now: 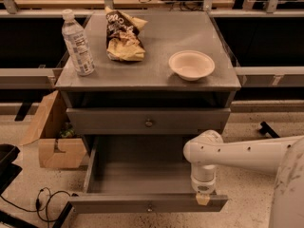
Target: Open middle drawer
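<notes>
The grey cabinet (228, 82) has a grey middle drawer (109, 121) with a small round centre knob (148, 123); its front sits flush and closed. Below it, the bottom drawer (137, 175) is pulled far out and its inside is bare. My gripper (203, 198) hangs down from the white arm (247, 153) at the right. Its tip is at the right end of the bottom drawer's front panel (109, 204), well below and to the right of the middle drawer's knob. It holds nothing that I can see.
On the cabinet top stand a water bottle (77, 44), a chip bag (122, 34) and a white bowl (191, 64). An open cardboard box (52, 137) sits on the floor at the left, with a black cable (45, 201) near it. Metal rails run behind on both sides.
</notes>
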Action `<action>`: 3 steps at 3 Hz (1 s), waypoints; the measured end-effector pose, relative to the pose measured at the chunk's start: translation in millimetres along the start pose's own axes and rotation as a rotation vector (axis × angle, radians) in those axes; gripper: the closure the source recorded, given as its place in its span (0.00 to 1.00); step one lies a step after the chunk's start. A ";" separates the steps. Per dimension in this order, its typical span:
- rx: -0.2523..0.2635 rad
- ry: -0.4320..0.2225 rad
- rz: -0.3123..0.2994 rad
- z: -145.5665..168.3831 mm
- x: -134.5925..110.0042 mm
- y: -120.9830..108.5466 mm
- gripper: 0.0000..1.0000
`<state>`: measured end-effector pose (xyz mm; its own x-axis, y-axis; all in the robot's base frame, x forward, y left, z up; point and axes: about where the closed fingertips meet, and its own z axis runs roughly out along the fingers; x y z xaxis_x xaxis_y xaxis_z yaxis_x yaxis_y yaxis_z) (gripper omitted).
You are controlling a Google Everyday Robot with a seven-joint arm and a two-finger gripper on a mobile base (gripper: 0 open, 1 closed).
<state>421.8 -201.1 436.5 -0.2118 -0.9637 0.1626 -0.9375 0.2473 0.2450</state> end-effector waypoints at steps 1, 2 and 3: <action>0.000 0.000 0.000 0.0 0.0 0.0 0.36; 0.000 0.000 0.000 0.0 0.0 0.0 0.12; 0.000 0.000 0.000 0.0 0.0 0.0 0.00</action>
<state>421.7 -201.1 436.5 -0.2117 -0.9637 0.1627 -0.9374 0.2473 0.2451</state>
